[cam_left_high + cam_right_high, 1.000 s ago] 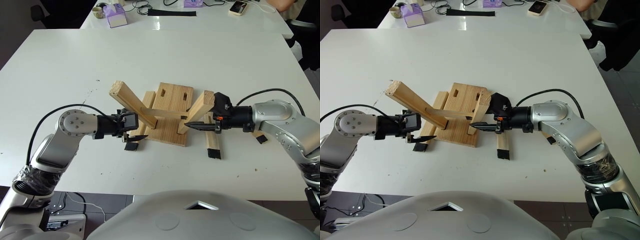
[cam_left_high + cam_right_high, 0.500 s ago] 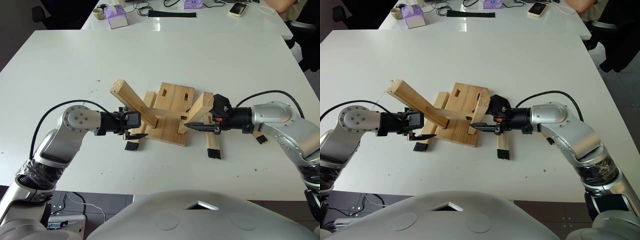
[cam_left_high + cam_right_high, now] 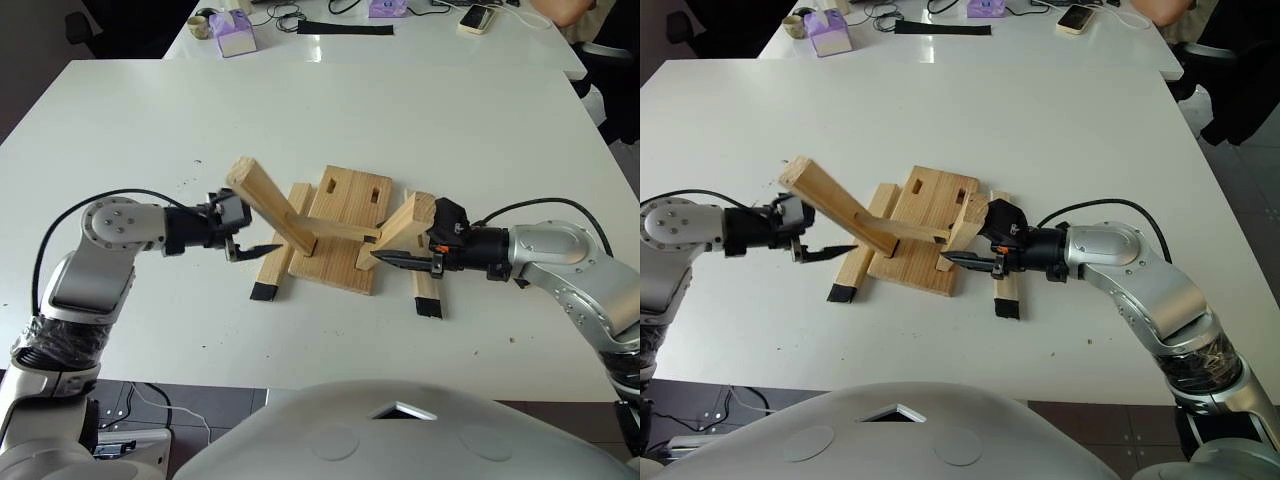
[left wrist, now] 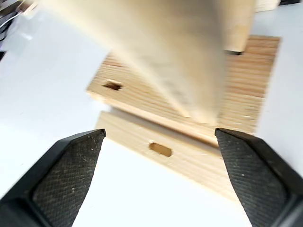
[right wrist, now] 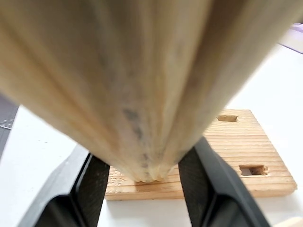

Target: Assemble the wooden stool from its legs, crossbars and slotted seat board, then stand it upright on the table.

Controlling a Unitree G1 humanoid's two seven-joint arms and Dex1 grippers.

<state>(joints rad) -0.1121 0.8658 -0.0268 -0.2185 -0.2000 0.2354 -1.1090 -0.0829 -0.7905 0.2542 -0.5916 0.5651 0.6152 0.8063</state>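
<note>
The slotted seat board (image 3: 345,215) lies flat mid-table. Over it, two legs joined by a crossbar (image 3: 338,229) lean at an angle. My right gripper (image 3: 386,258) is shut on the right leg (image 3: 403,218); its fingers (image 5: 93,185) press both sides of the wood. My left gripper (image 3: 260,249) is open just left of the tilted left leg (image 3: 265,200), which runs above the gap between its fingers (image 4: 71,172) without touching them. Two loose legs with black feet lie flat: one (image 3: 272,268) at the board's left edge, one (image 3: 426,288) at its right.
A second table at the back holds a purple tissue box (image 3: 233,30), a mug (image 3: 201,22), a black strip (image 3: 345,27) and a phone (image 3: 476,15). Bare white tabletop (image 3: 120,130) surrounds the stool parts; its front edge is close to me.
My left gripper has drawn back leftward and up from beneath the left leg. The right gripper has shifted only very slightly with its leg, so the leg frame sits almost where it was.
</note>
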